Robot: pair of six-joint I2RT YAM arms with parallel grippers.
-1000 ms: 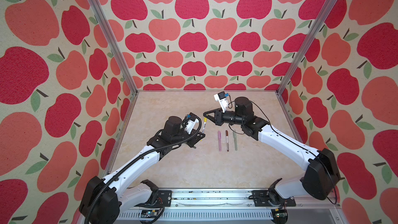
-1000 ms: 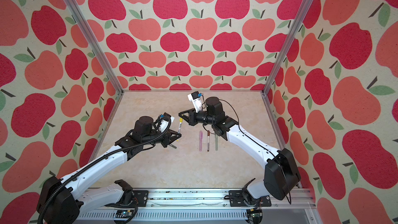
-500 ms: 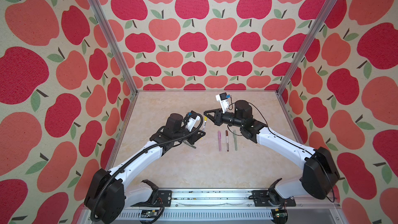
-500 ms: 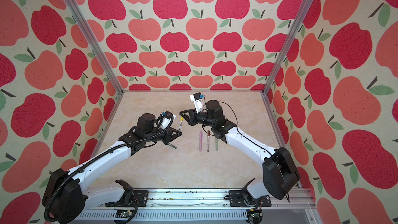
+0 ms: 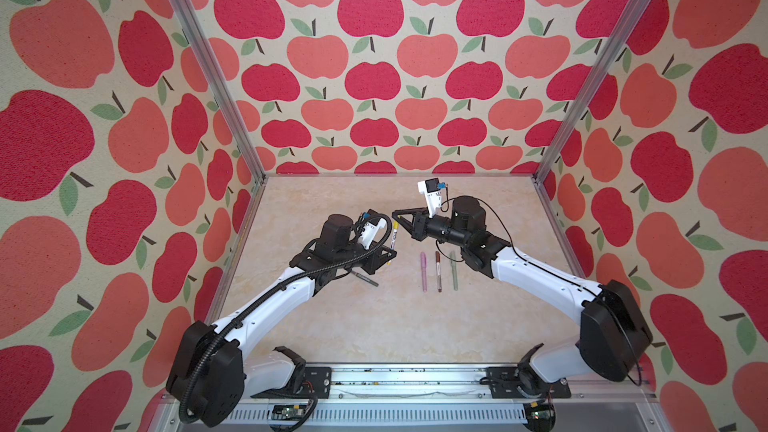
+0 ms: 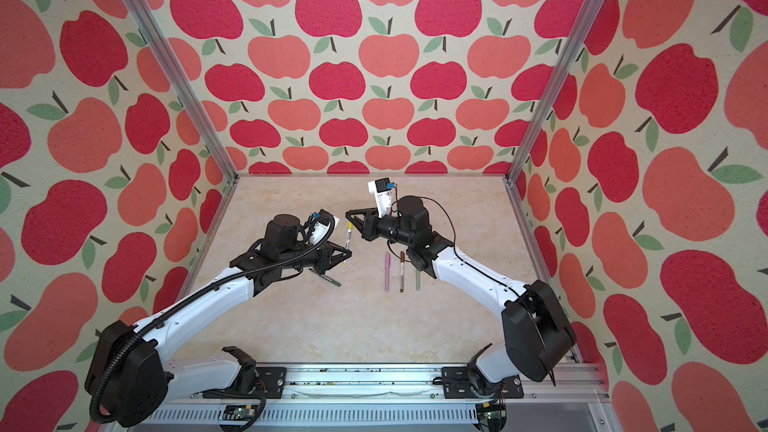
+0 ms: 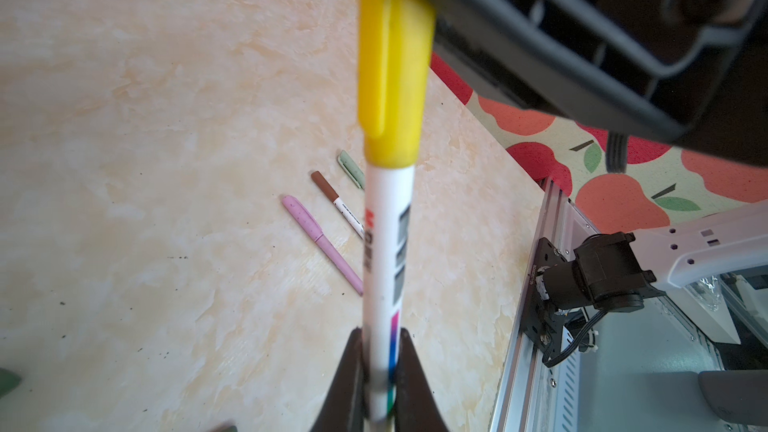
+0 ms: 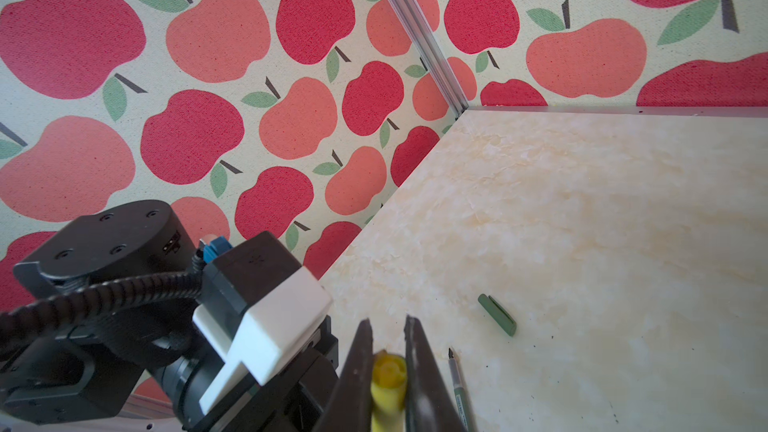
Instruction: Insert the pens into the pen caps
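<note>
**Yellow cap goes on its pen**

My left gripper (image 7: 380, 338) clamps the white-and-yellow pen (image 7: 386, 243) steady above the table (image 5: 374, 326), so that the yellow cap (image 7: 392, 68), pinched by my right gripper (image 8: 387, 322), slides straight on. I judge it nearly seated. The dark green pen (image 5: 365, 279) lies uncapped.

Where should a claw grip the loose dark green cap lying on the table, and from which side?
Likely across its middle, pinching the long sides of the dark green cap, coming down from above: it lies flat on the table, nothing touching it, and that leaves its ends free.
</note>
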